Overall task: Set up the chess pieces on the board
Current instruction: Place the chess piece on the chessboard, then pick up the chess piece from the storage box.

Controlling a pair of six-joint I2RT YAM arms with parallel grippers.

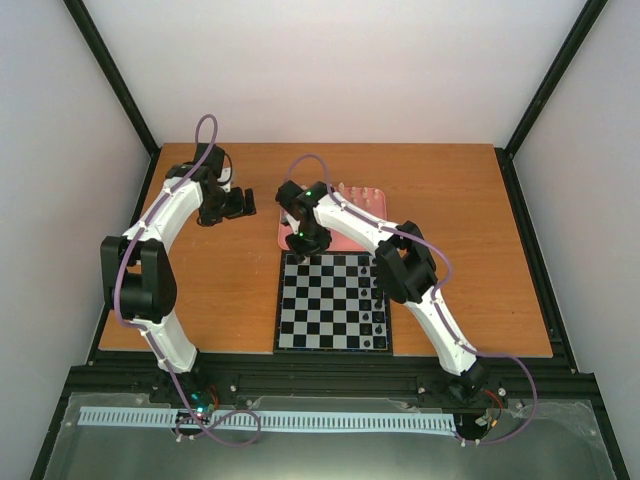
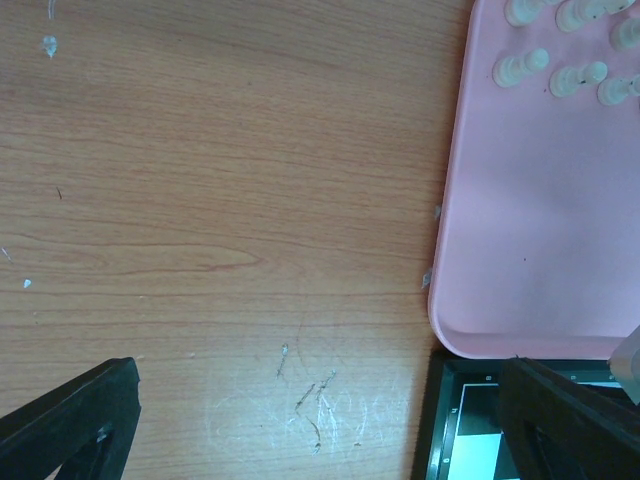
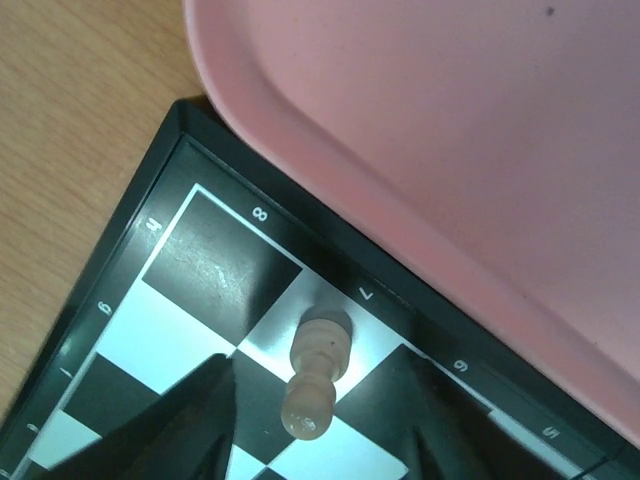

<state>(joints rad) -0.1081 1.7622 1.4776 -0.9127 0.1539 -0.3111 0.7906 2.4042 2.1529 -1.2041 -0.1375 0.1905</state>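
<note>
One piece (image 3: 318,375) is stood at board (image 3: 150,210) rim toward bench's far edge, betw. spread right gripper (image 3: 318,405) fingers. Other pieces (image 2: 520,68) are seen on tray (image 2: 540,250). Light, tippy: best pinched at neck. Left gripper (image 2: 318,385) is held spread, empty.

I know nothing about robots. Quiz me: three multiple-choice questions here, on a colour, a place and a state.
1. What colour is the rounded tray? A blue; B pink; C green.
2. Where does the pale cream chess piece by the right gripper stand? A on that tray; B on the black-and-white chequered board; C on bare wood.
3. How is the left gripper? A shut on a pawn; B shut on the tray; C open, empty.
Answers: B, plainly pink; B, on a white edge square; C, fingers apart over the wooden table.
</note>
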